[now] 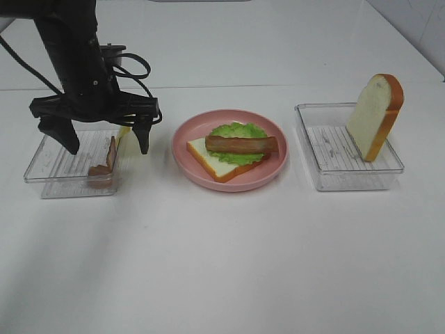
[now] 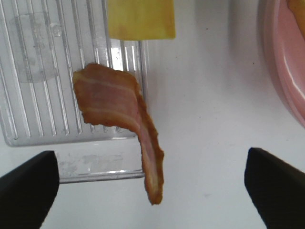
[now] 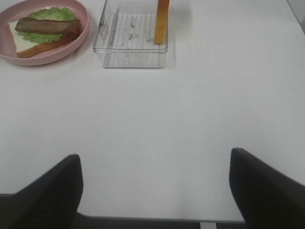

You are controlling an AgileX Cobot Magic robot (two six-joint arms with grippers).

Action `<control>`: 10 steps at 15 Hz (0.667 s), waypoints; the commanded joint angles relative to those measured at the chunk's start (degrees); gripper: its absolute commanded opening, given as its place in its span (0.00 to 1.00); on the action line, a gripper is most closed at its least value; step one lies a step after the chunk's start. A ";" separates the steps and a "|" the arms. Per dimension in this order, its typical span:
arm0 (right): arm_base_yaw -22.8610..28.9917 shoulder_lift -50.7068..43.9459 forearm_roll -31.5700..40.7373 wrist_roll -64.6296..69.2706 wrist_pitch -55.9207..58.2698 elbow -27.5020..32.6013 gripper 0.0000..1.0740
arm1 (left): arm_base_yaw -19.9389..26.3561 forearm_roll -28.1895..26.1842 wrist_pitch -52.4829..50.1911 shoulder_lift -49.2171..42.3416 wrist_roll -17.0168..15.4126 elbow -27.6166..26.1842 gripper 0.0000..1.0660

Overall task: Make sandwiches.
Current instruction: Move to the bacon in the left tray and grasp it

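While the black left gripper (image 1: 108, 148) hung wide open and empty above a brown bacon strip (image 2: 114, 102), the right gripper (image 3: 155, 191) gaped empty too.

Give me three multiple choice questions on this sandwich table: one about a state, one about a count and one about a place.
1. The left gripper is: A. open and empty; B. shut and empty; C. shut on food.
2. Bacon strips on the sandwich on the pink plate: A. none; B. one; C. three.
3. The spare bread slice stands: A. on the pink plate; B. in the left gripper; C. in the right clear tray.
Answers: 1 A, its jaws stand wide apart above the left clear tray; 2 B, a single strip lies over the lettuce; 3 C, it stands on edge inside that tray.
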 commanded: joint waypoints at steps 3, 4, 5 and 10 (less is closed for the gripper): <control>-0.40 -1.95 0.00 -0.46 -0.52 0.29 0.76 | 0.06 -0.57 -1.32 2.58 -0.57 0.34 0.92; -0.40 -1.95 0.00 -0.46 -0.52 0.29 0.76 | 0.06 -0.80 -1.32 2.81 -0.57 0.34 0.91; -0.40 -1.95 0.00 -0.46 -0.52 0.29 0.76 | 0.06 -0.86 -1.26 2.92 -0.57 0.34 0.89; -0.40 -1.95 0.00 -0.46 -0.52 0.29 0.76 | 0.06 -0.74 -0.29 2.92 -2.01 0.34 0.58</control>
